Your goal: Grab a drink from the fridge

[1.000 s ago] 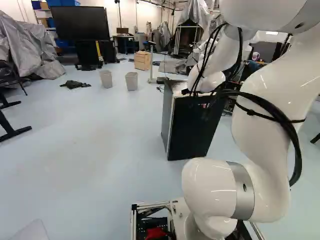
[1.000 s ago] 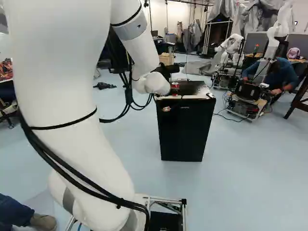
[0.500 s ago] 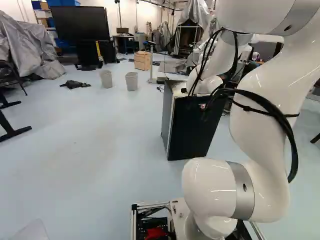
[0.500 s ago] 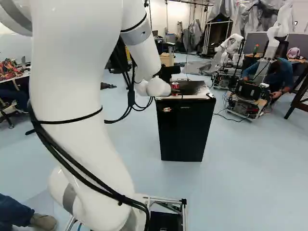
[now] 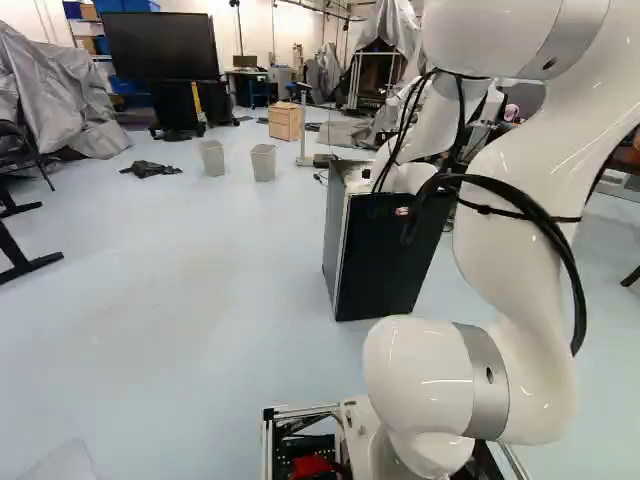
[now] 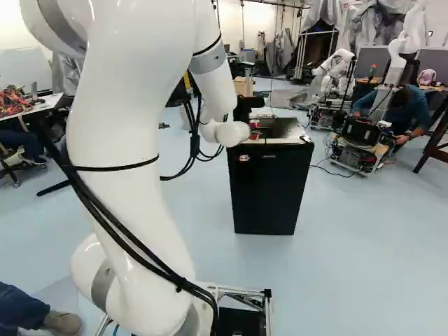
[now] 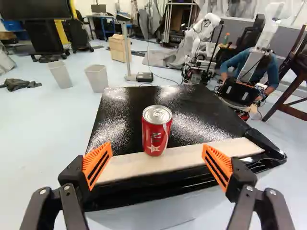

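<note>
at the arm's far end: one gripper (image 7: 157, 146), its two fingers spread wide, orange pads (image 7: 97, 163) facing each other, nothing clamped.

item, one red drink can (image 7: 156, 132): upright, silver lid uppermost, just ahead of the fingers and near the midline of the gap; untouched by either. it stood on top of the fridge (image 6: 269, 196), not inside.

item, one pale strip (image 7: 201, 154): laid along the near edge of the glossy black top (image 7: 201, 110), the can's foot at it.

item, one white arm (image 6: 133, 182), black cables (image 6: 126, 245) strapped along it. changed over the last second: its upper links had swung, rightward in the right base view and leftward in the left base view, and the wrist end sat at about the same height. base and fridge had not shifted; the can, by the right base view, stood where it had.

bearing on the task: the approach appeared nearly lined up, the grasp still to be made. a level advance around the can, then closing, seemed called for. risks, as judged: a finger clipping the can, or scraping the top if too low.

outlying: two grey bins (image 7: 97, 79) on the floor beyond the fridge; another robot (image 6: 360, 133), well apart.
</note>
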